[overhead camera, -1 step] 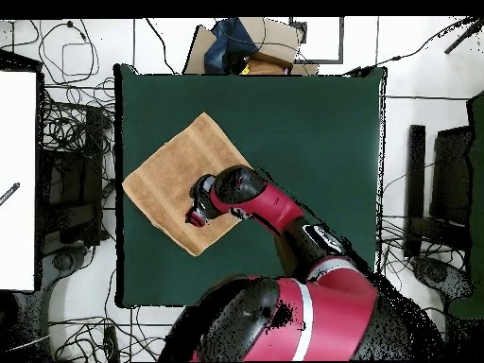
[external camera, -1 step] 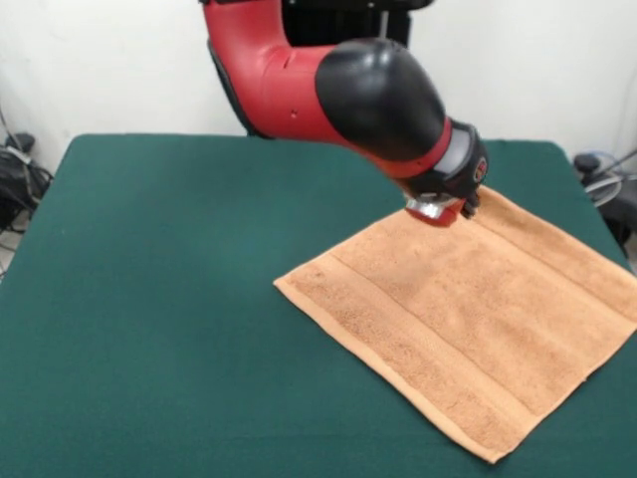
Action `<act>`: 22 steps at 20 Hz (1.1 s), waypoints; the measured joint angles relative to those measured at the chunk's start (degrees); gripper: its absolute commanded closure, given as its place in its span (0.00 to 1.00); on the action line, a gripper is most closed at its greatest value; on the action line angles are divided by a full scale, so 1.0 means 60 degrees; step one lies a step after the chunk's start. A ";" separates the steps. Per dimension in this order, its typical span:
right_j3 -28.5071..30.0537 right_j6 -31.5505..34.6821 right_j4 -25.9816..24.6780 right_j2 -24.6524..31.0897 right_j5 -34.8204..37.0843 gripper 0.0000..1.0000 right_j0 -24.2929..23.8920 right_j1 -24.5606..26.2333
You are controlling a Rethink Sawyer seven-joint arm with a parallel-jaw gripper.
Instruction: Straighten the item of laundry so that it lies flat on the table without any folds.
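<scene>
Soft, limp towel (external camera, -1 step: 468,319) lies nearly flat at the table's (external camera, -1 step: 149,299) four o'clock in the front view, best gripped at corners; gripper (external camera, -1 step: 435,210) hovers above, finger state unclear.

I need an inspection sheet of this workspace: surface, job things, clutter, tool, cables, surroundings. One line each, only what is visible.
Surface: green table, bare apart from the towel.
Job things: towel spread flat, turned diagonally, no fold seen; one corner reaches the table's edge.
Clutter: nothing seen on the table.
Tool: tool low over the towel's far edge; open or shut cannot be told.
Cables: cables tangled on the floor beside the table.
Surroundings: white wall; boxes beyond one table end.
</scene>
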 measured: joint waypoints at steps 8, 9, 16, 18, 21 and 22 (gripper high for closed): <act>0.0482 0.0000 0.0601 0.0017 0.0001 1.00 0.0108 -0.0825; 0.0497 0.0000 0.0639 0.0018 0.0001 1.00 0.0120 -0.0859; 0.0596 0.0000 0.0806 0.0021 -0.0233 1.00 0.0134 -0.0698; 0.0595 0.0000 0.0806 0.0019 -0.0579 1.00 0.0122 -0.0449; 0.0594 0.0000 0.0807 0.0017 -0.1019 1.00 0.0123 -0.0147; 0.0594 0.0000 0.0806 0.0014 -0.1232 1.00 0.0128 0.0003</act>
